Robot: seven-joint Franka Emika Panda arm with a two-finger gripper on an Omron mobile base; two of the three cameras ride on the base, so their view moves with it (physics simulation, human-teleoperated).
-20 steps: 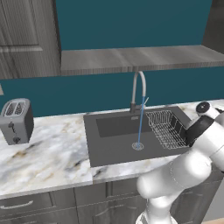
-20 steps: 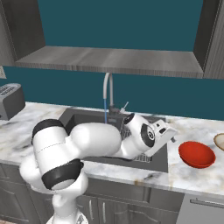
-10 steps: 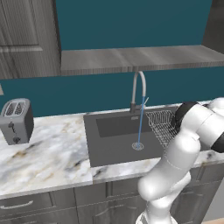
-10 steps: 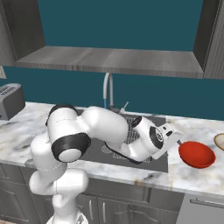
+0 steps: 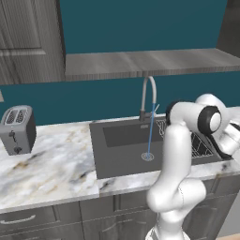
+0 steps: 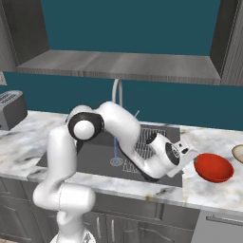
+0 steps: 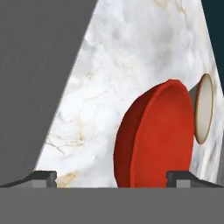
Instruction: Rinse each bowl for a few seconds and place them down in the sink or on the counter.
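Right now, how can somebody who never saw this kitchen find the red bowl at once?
Start at the sink and follow the marble counter to its right. The red bowl sits there, just beyond the open gripper. It is glossy red; the tan bowl beside it is pale.

No writing, label, brand, number or sign can be read on anything in these views.

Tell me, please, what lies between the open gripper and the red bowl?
Nothing: in the hand view, only bare marble counter separates the gripper from the red bowl. The tan bowl sits beyond it.
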